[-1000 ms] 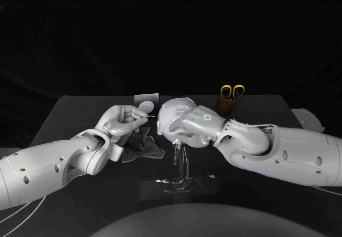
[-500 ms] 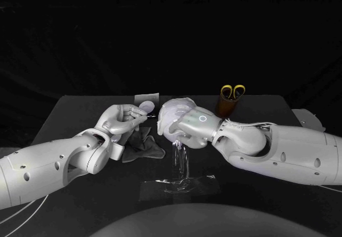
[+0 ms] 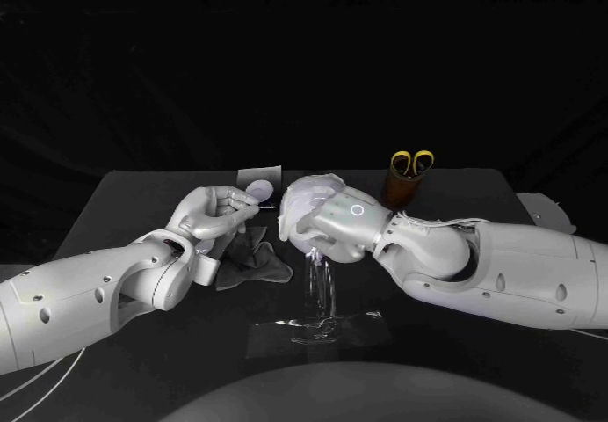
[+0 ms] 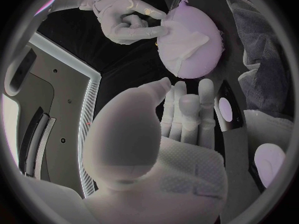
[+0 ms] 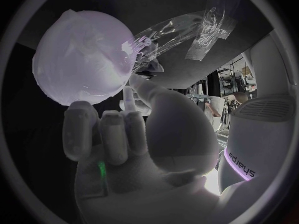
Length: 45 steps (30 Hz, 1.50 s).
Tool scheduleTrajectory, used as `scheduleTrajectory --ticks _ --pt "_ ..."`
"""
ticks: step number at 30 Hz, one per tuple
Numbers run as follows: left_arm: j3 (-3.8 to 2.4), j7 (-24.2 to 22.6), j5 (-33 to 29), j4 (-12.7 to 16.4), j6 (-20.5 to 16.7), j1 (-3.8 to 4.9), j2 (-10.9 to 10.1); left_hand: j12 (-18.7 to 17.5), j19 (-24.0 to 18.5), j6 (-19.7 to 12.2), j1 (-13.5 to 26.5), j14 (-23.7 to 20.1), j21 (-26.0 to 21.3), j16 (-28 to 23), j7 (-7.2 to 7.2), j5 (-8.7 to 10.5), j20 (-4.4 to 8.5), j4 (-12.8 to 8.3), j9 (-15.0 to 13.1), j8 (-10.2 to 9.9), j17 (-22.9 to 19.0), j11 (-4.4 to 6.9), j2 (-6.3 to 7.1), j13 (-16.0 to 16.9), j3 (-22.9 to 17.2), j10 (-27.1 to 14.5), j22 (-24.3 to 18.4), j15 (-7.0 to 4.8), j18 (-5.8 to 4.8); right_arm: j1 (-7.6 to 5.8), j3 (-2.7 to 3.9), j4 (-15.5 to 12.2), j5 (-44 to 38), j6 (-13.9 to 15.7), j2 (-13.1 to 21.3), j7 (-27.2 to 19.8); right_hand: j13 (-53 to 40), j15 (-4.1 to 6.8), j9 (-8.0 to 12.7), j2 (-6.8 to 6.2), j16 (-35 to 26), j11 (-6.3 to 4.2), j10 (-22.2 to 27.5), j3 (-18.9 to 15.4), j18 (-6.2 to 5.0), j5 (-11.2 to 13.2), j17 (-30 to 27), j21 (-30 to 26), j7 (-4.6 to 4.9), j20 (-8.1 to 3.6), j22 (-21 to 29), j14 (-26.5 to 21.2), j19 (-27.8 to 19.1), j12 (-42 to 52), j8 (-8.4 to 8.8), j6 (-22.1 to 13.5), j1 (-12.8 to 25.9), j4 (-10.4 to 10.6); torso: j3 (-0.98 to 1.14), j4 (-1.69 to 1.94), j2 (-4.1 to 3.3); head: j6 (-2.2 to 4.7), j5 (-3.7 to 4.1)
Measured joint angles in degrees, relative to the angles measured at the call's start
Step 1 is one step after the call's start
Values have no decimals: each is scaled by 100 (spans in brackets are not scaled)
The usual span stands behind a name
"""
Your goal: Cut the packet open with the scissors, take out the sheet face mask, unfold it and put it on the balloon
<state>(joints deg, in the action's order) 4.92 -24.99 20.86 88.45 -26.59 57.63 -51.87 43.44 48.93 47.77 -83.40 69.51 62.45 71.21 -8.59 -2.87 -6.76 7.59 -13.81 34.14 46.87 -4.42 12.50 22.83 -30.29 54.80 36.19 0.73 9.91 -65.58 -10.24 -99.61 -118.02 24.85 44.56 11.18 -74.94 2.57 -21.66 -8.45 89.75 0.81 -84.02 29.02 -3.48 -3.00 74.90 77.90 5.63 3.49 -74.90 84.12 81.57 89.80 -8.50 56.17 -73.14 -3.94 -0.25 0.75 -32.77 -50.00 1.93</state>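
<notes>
Nudged slightly toward the left hand [image 3: 218,211] since the earlier frame, the right hand [image 3: 332,220] rests its fingertips on the sheet face mask [image 4: 187,41] lying over the balloon [image 4: 193,15], which sits between both hands. Whether it pinches the mask cannot be told. The left hand's fingers lie together, thumb apart, and any grip is unclear. Scissors [image 3: 413,162] stand beyond the right hand, near the far edge of the worktop [image 3: 126,193]. Bare worktop lies outside the left hand. Wrist lettering [image 5: 241,165] reads "sharpa".

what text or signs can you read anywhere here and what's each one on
"sharpa": on the white casing in the right wrist view, letters upside down.
A small lit ring, no letters: on the back of the right robot hand.
Cup holding the scissors: no print that can be read.
No other text can be read.
</notes>
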Motion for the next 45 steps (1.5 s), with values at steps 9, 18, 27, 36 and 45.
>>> scheduleTrajectory --ticks 9,18,27,36,45 --pt "0 9 -38 -3 10 0 7 0 0 0 0 0 0 0 1 0 0 0 0 0 0 0 0 0 0 0 -1 0 -4 -1 0 106 -32 -92 -76 44 -1 0 14 1 3 -5 6 -27 1 0 1 -1 0 1 -3 0 -1 -1 21 0 0 27 -2 -1 0 0 25" --pt "0 12 -59 -7 31 0 19 0 0 -30 23 0 -16 0 -11 0 0 0 0 0 0 0 -23 -10 0 0 -5 0 -9 -3 1 193 -41 -240 -158 96 2 -1 43 -83 5 25 0 -89 2 0 5 14 -10 -20 -4 -1 19 -11 46 53 22 89 -2 0 5 0 36" --pt "0 22 -70 -10 39 0 22 -22 22 -30 -14 0 -21 0 -11 0 -22 0 0 0 23 0 -60 -27 0 0 -9 0 -14 -3 1 247 -75 -359 -214 214 4 -13 70 -106 1 95 -10 -117 2 0 5 13 85 -8 -3 -12 31 1 84 65 45 233 -1 0 1 0 53" --pt "0 43 -75 -10 38 0 20 -22 22 -31 -52 0 -21 0 -11 0 -21 0 0 0 42 -1 -97 -44 0 0 -15 0 -18 -5 3 263 -126 -436 -249 306 0 -44 44 128 -12 116 10 -18 3 1 0 53 82 43 0 -1 81 0 -76 428 32 432 1 -2 -1 0 69" --pt "0 64 -78 -9 36 0 16 -22 21 -31 -52 0 -21 0 -10 0 -21 0 0 0 70 -1 -97 -44 0 0 -15 0 -21 -6 6 275 -161 -520 -258 350 -1 -44 -2 538 5 116 10 118 4 2 1 97 0 43 -3 -1 81 -1 -203 580 103 722 1 -1 1 0 73"
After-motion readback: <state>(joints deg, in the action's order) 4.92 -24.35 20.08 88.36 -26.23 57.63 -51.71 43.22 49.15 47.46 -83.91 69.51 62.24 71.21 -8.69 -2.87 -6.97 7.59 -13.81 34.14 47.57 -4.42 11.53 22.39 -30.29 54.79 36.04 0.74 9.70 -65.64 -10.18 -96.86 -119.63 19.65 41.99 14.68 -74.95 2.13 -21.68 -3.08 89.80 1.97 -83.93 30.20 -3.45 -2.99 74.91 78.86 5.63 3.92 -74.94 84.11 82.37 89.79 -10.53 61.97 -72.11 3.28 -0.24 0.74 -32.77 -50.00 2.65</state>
